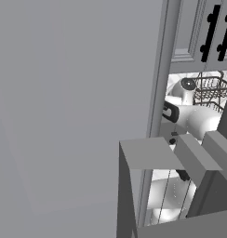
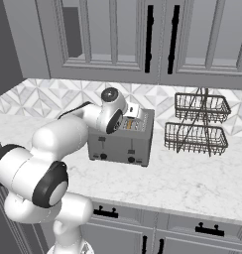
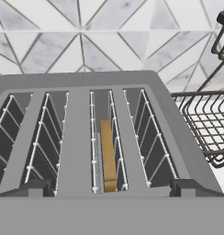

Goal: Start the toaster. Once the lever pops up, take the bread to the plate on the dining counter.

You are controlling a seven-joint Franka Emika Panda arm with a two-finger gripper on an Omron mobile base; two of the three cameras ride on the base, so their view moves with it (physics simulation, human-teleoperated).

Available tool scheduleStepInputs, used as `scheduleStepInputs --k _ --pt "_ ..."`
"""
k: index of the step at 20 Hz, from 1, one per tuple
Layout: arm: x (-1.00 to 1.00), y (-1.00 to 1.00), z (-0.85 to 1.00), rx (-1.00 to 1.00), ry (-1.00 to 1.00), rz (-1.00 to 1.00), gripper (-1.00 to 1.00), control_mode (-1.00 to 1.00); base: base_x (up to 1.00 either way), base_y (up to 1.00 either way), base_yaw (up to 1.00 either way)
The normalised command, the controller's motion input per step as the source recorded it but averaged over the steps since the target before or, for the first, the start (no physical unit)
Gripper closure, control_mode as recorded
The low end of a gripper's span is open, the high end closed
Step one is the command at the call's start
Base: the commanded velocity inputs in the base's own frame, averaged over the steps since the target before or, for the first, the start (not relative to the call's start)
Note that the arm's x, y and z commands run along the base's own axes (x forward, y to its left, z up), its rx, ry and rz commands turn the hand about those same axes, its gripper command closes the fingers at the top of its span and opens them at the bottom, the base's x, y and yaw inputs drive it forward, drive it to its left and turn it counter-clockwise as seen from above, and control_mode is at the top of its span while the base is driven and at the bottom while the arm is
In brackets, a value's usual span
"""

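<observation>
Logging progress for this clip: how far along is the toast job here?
Nothing looks finished. The bread stands on edge in a slot of the toaster, not taken out. The hand is at the toaster's top with nothing between its dark tips. Whether the lever was pressed isn't clear; carrying bread to the plate remains.

Bread in the toaster slot

You see the bread (image 3: pixel 108 153), a thin tan-brown slice, standing on edge deep in one slot of the grey toaster (image 3: pixel 77 137), between its wire guides.
</observation>
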Motion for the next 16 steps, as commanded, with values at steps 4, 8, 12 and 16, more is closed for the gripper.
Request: scheduleStepInputs --k 4,8,12,16 --pt "0.0 0.0 0.0 0.0 0.0 0.0 -1.0 -1.0 0.0 0.0 0.0" --pt "0.0 0.0 0.0 0.0 0.0 0.0 -1.0 -1.0 0.0 0.0 0.0" --pt "0.0 0.0 0.0 0.0 0.0 0.0 -1.0 -1.0 0.0 0.0 0.0" --pt "0.0 0.0 0.0 0.0 0.0 0.0 -1.0 -1.0 0.0 0.0 0.0"
